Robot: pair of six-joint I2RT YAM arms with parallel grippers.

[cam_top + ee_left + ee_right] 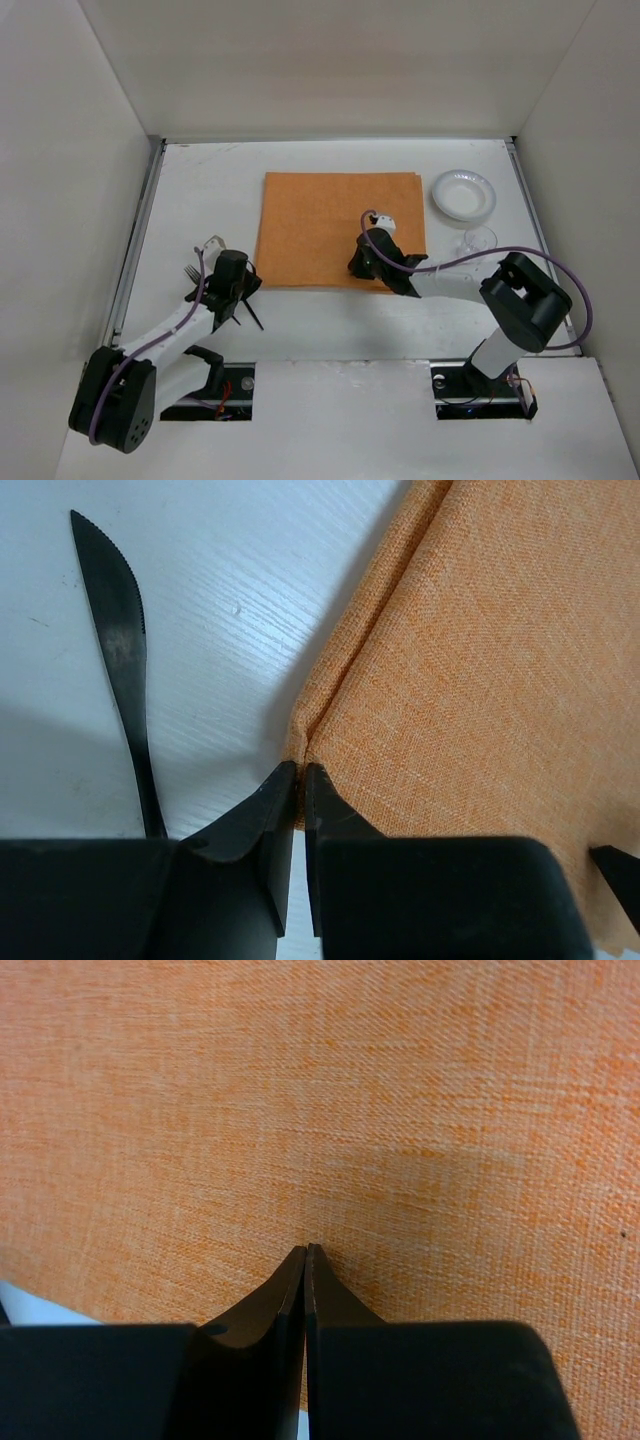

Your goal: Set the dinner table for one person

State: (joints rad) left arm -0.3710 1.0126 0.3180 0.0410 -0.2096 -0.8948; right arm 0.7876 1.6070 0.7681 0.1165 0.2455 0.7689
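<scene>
On the white table [330,325] filling the top view, the left gripper [300,772] pinches the orange mat [480,680] at its lower-left corner, the right gripper [305,1252] is closed tip-down on the mat with any pinch unclear, and the knife [122,650] has its handle showing below the left gripper.

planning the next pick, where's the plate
In the top view the plate sits far right on the table, just right of the placemat, a clear cup beside it.

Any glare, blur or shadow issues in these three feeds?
Top external: even light, bright band at the far edge of the table; clear cup barely reads. Left wrist: knife and placemat weave sharp, soft shadow lower left, fingers near black. Right wrist: weave crisp, faint shadow ahead of the fingertips.
</scene>
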